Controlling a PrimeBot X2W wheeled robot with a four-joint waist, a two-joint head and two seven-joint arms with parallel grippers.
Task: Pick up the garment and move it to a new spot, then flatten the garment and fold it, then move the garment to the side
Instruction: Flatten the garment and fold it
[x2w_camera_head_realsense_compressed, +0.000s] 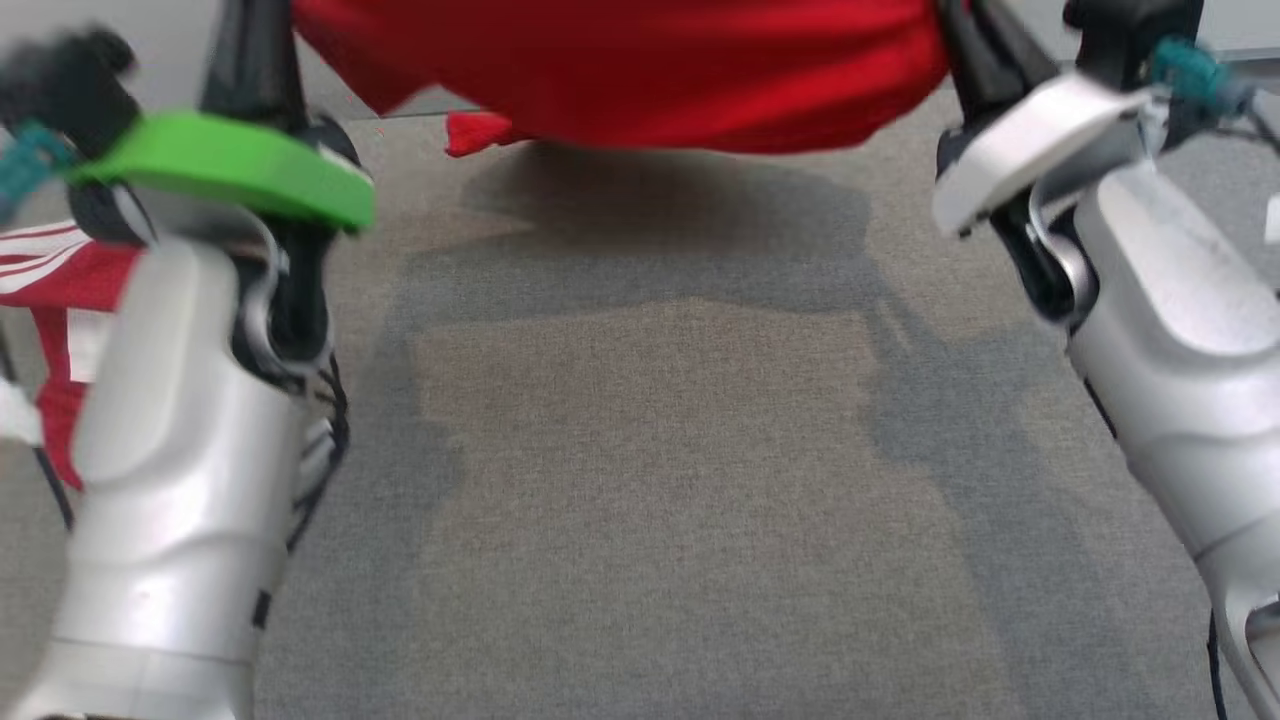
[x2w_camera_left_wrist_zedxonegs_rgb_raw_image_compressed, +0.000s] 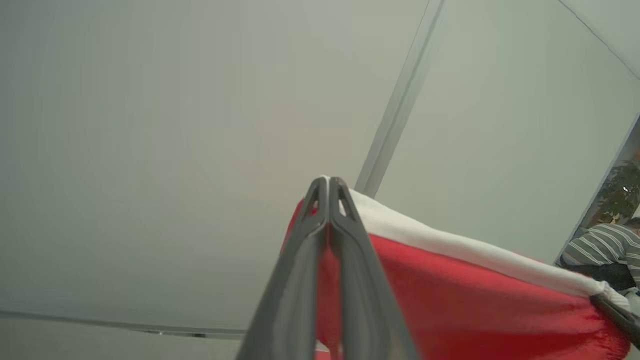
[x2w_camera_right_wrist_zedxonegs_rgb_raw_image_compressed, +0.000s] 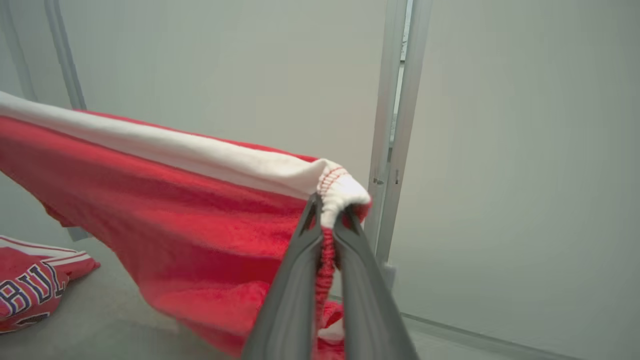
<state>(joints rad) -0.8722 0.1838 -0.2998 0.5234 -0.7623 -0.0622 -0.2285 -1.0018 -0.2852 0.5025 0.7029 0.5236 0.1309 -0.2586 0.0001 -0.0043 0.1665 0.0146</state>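
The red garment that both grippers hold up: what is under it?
Under the red garment I see the grey surface with the garment's shadow on it. The part of the surface behind the hanging cloth is covered.

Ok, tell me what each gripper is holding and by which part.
Both are shut on the red garment, at opposite ends of its white band: left gripper at one corner, right gripper at the other.

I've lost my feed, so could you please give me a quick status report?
Left claw and right claw shut on red garment, stretched aloft. Another jersey lying left.
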